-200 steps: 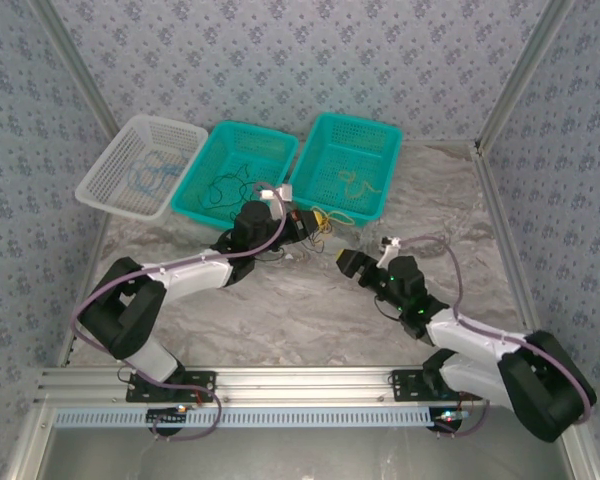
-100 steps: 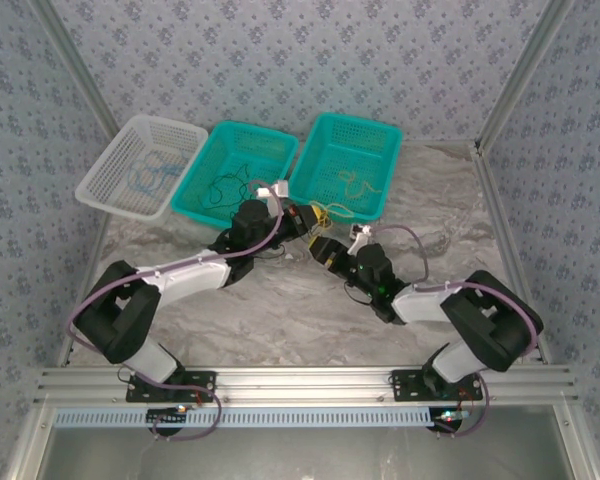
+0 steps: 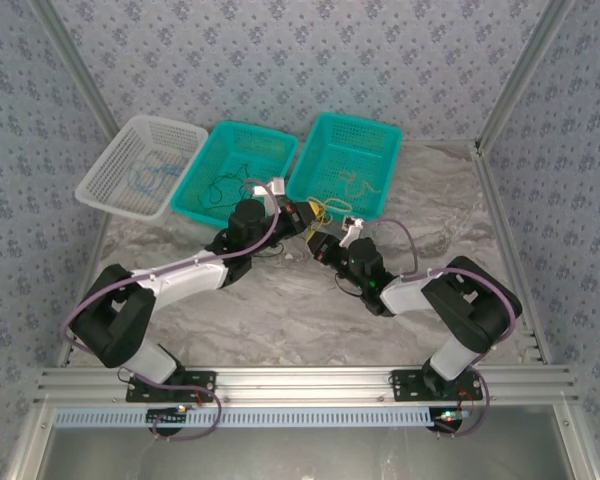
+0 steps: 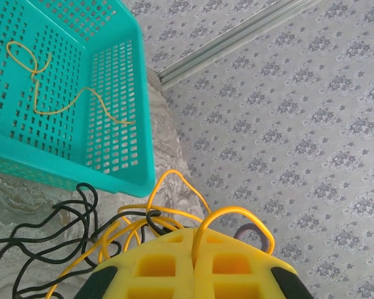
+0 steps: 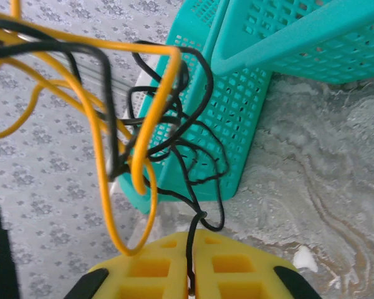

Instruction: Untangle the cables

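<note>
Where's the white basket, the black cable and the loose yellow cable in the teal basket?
white basket (image 3: 120, 203), top view, near wall
black cable (image 5: 191, 240), right wrist view, straight stretch at the bottom
loose yellow cable (image 4: 86, 89), left wrist view, hump mid-length

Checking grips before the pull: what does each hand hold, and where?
Left hand pinches a yellow cable at a loop's foot; right hand, a black cable just below a kink.

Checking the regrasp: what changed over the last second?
The right gripper swung in beside the left gripper and closed on a black cable. The left gripper stayed shut on the yellow cable; baskets unmoved.
</note>
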Tool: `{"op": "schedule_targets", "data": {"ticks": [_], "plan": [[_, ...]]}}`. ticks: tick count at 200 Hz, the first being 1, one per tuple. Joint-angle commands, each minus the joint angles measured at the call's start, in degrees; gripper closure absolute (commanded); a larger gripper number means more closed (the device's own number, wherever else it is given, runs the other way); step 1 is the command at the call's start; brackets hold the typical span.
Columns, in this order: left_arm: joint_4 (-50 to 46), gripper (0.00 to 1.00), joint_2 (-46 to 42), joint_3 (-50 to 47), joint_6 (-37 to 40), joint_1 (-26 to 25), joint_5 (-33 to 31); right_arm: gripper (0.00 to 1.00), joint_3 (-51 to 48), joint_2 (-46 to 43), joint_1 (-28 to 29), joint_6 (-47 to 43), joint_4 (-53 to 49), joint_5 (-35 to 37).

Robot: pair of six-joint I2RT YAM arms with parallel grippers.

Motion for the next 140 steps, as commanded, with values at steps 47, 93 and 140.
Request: {"op": "schedule_targets", "data": {"ticks": [47,93,140], "plan": [[-3.8,1.00,-6.1,-1.1,5.4,-0.1,-5.8,1.00,-3.6,-3.3,-0.5,-4.5,-6.5,3.9],[-14.5,1.00,-10.8,-1.8,10.1,3.1,-9.5,1.00,-6.4,-12.9,-5.3,-8.4,-22.4,4.7],[-25.7,1.00,-17.0,-2.9,13.8,10.3,-9.7,1.00,-7.4,-25.8,-15.3,-12.3,-42.4,6.3]]}}
